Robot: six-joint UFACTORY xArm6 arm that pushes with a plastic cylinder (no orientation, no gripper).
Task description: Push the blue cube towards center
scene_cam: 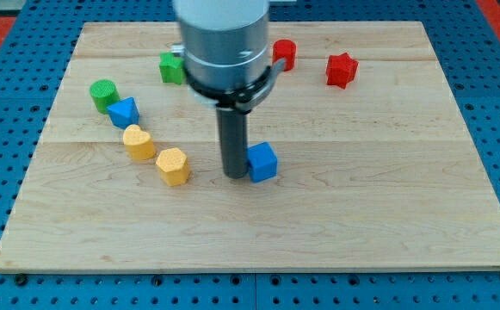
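So, quick rundown of where things sit. No claw on this rig at all, just a straight dark rod, so nothing to open or clamp. My tip (235, 176) is down on the wooden board (387, 215), right up against the blue cube (262, 162), touching or as near as makes no difference, at the cube's 9 o'clock.

The blue cube is in line with the board's centre left to right, but well toward 6 o'clock of dead middle by my eye. So I'd say this push still has a fair way to go. From 9 o'clock, any shove sends the cube toward 3 o'clock, away from centre. I'd sneak the tip round to the cube's 6 o'clock side and give a good push toward 12. Hit the face square, not a corner, or it'll spin off the rod.

Neighbours aren't much bother:
- yellow block (173, 165) at 9 o'clock of the tip, with a clear gap
- second yellow block (138, 142) and a second blue block (123, 111) further out toward 10
- green cylinder (103, 93) beyond those
- green block (171, 68) half hidden behind the arm at 11
- red block (284, 53) and red star-ish block (341, 70) up around 12 to 1

All well apart from the cube's path.
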